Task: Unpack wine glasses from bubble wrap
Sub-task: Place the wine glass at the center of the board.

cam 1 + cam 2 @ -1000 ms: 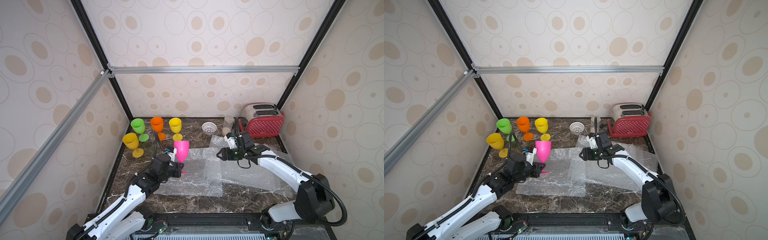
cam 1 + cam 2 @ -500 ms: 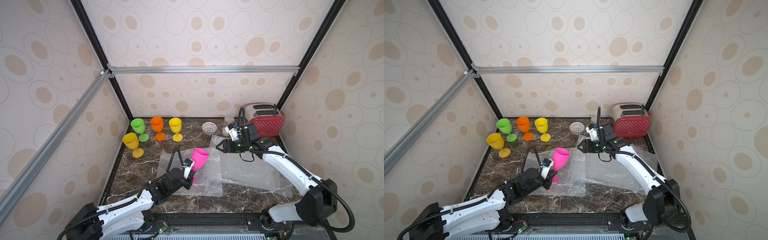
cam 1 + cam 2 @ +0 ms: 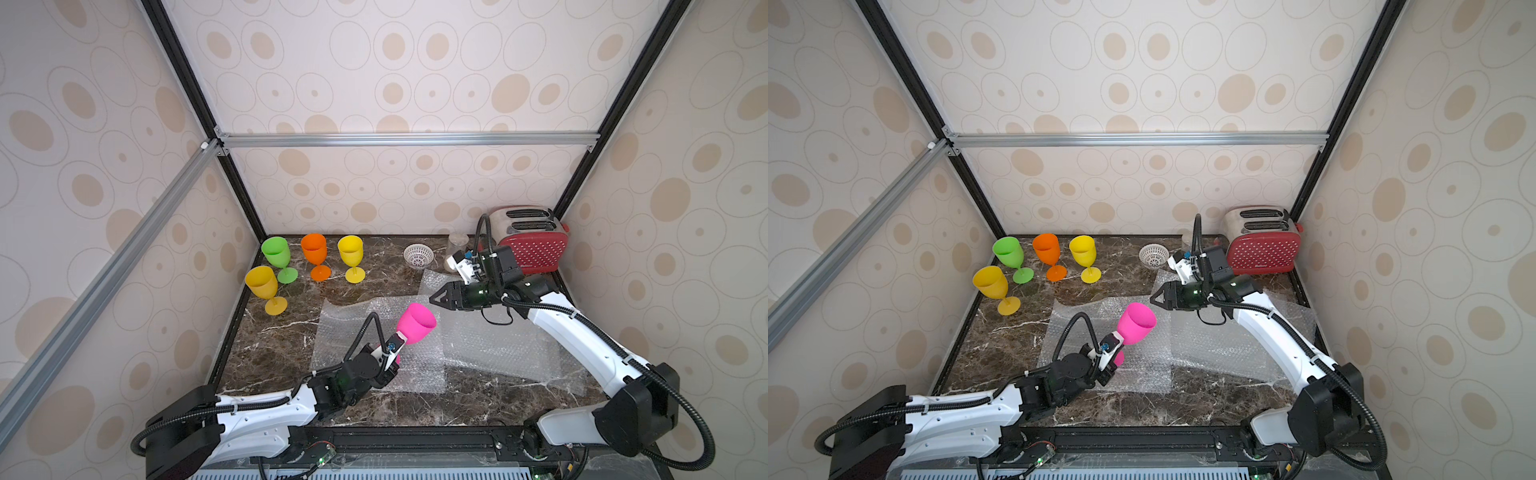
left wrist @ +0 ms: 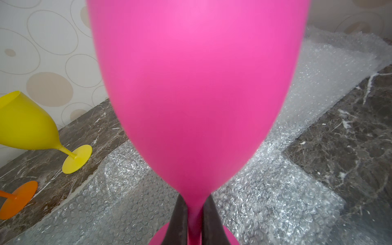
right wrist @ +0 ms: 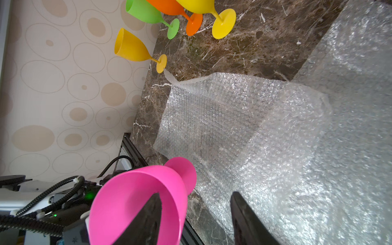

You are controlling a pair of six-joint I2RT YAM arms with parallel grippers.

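The left gripper [image 4: 194, 216] clamps the thin stem of the pink wine glass [image 3: 415, 323], tilted in the air above flat bubble wrap [image 3: 498, 345], while the right gripper [image 3: 434, 298] hovers near its rim, jaws apart and empty; the glass looks light, stiff and slippery, best held by the stem.

The pink goblet [image 4: 197, 84] is opaque plastic, smooth with a soft satin sheen. The fingers [image 4: 179, 220] of my left gripper [image 4: 194, 198] look matt black and smooth. The bubble wrap [image 4: 275, 191] is clear plastic, bumpy, crinkled, glinting. My table [image 4: 350, 127] looks like polished dark brown marble with white veins. The toaster [image 3: 534, 253] has a red dotted side and a shiny metal top. The frame rail [image 3: 407, 139] is brushed, pale metal. The walls [image 3: 395, 62] look like matt printed paper.
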